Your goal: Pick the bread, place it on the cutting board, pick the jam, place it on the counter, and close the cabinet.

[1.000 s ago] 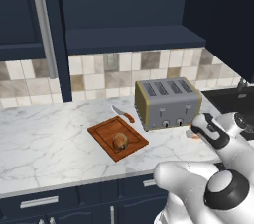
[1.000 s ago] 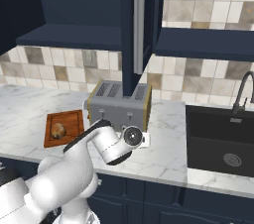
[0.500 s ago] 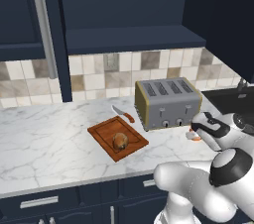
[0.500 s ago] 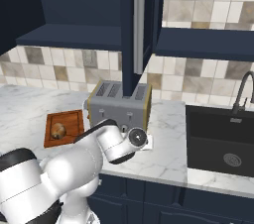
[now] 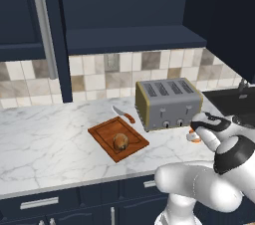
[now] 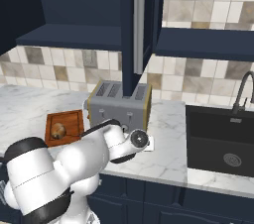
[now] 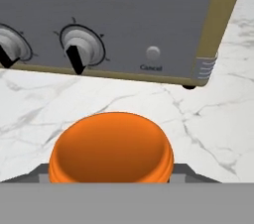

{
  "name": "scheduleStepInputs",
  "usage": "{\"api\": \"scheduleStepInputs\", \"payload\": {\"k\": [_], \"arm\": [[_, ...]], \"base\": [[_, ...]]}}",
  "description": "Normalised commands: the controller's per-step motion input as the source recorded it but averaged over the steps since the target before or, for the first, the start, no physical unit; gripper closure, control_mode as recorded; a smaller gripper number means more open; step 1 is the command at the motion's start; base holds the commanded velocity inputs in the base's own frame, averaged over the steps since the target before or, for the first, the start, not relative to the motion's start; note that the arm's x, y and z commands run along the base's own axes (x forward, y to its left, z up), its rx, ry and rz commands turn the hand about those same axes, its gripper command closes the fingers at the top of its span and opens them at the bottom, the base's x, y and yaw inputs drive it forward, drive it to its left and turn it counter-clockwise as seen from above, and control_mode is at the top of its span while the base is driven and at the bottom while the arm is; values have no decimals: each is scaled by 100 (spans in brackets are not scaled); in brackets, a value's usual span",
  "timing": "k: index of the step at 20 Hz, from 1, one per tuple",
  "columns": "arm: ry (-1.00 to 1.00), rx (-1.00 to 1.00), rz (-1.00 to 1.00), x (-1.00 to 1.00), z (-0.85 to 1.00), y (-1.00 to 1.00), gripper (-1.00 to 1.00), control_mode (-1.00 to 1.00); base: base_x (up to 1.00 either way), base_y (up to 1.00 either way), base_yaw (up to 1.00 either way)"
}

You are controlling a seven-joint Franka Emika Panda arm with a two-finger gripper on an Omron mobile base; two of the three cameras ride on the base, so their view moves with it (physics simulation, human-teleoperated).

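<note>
The jam [image 7: 111, 146], a small orange pot, sits between my gripper's fingertips in the hand view, just over the white marble counter [image 5: 50, 144] in front of the toaster. My gripper [image 5: 195, 133] is shut on it; in the left base view the pot [image 5: 193, 138] shows low at the counter, and I cannot tell whether it touches. The bread [image 5: 120, 142], a brown roll, lies on the reddish-brown cutting board [image 5: 104, 132], well to the left of the gripper. The navy upper cabinet's door [image 5: 30, 20] stands open, its silver bar handle [image 6: 139, 27] facing out.
A silver toaster [image 5: 169, 103] with dials stands right behind the jam. A knife [image 5: 124, 114] lies beyond the board. A dark sink [image 6: 223, 141] with a faucet [image 6: 243, 91] is set in the counter to the right. Navy drawers run below.
The arm's elbow and upper links have swung round. The hand with the jam has stayed almost in place in front of the toaster.
</note>
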Motion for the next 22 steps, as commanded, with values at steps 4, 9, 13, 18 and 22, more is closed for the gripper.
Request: {"api": "scheduleStepInputs", "payload": {"k": [4,9,13,18,22], "arm": [[0,0,0,17,-21,0,100,-100],[0,0,0,13,-24,0,100,-100],[0,0,0,7,-34,0,100,-100],[0,0,0,0,-44,0,100,-100],[0,0,0,0,-48,0,100,-100]], "base": [[0,0,0],[0,0,0],[0,0,0],[0,0,0],[0,0,0]]}}
